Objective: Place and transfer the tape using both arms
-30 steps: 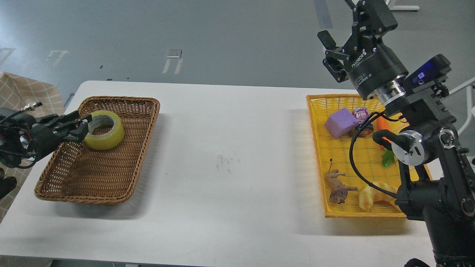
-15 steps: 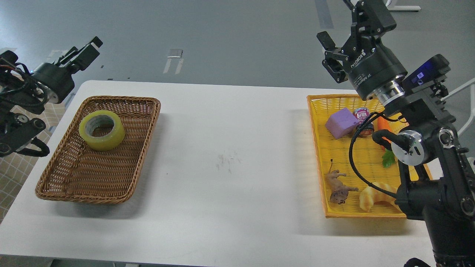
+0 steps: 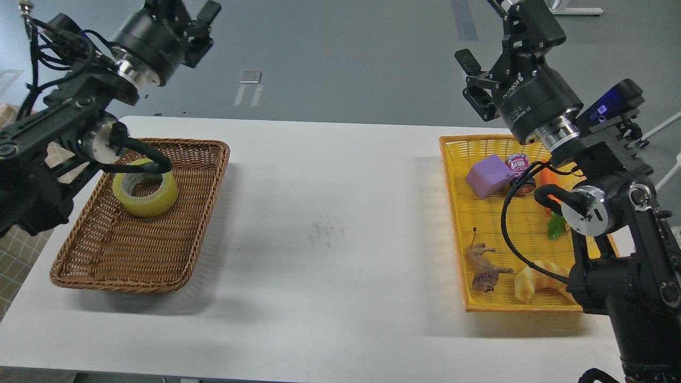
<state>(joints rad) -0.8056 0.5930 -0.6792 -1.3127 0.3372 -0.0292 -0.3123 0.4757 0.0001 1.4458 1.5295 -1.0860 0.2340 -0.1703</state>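
Up and away goes the left arm, its gripper [image 3: 194, 24] now high beyond the surface [image 3: 330, 223]; I cannot tell whether it is open. Right gripper [image 3: 473, 74] hangs open, empty. Tape [image 3: 145, 193] lies flat in the brown basket [image 3: 175, 255], apparently placed; nothing seems left but parking both arms.

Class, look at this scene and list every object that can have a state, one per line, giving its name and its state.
Tape: lying flat in the brown basket, not held.
Left end effector: raised, empty; open or shut unclear.
Right end effector: raised, open, empty.
Yellow tray: holding toys.
Purple block: resting in the tray.
Toy lion: lying on its side.
Croissant toy: lying at the tray's near end.
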